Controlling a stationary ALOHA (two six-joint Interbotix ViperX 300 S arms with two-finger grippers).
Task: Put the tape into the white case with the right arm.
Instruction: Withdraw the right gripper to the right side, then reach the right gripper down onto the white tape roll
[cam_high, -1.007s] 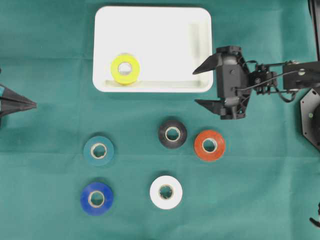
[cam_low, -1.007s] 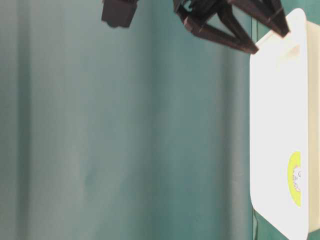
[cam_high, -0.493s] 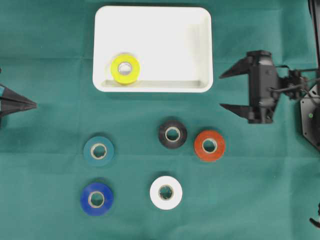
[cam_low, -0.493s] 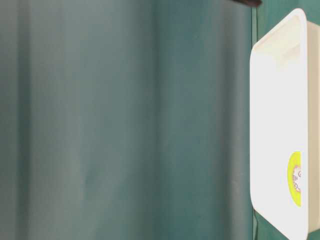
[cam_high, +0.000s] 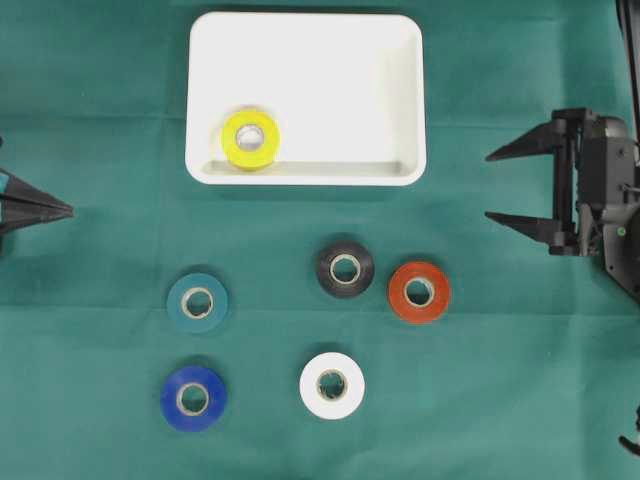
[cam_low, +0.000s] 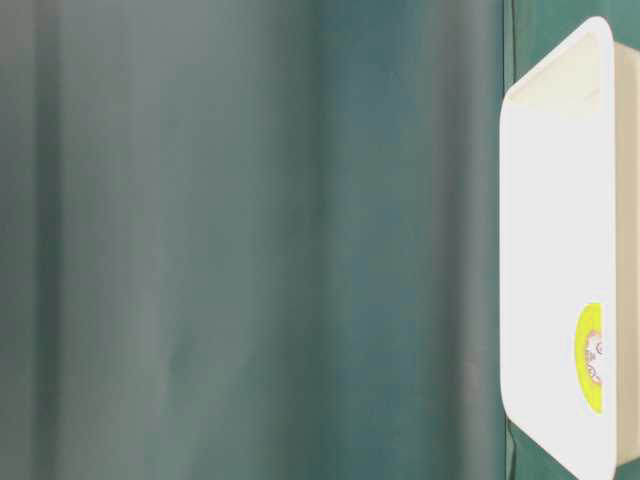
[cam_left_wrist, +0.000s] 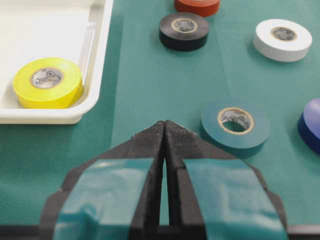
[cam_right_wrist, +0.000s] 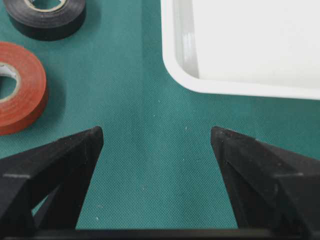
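Blue roll (cam_left_wrist: 312, 125) frame-cut

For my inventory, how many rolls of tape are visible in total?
6. Yellow roll inside the white case; black, red, teal, blue and white rolls on the cloth. None appears hidden.

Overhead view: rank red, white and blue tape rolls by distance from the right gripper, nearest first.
From the right gripper, open at the right edge:
1. Red roll, just below-left of it, beside the black roll.
2. White roll, lower centre.
3. Blue roll, far lower left.
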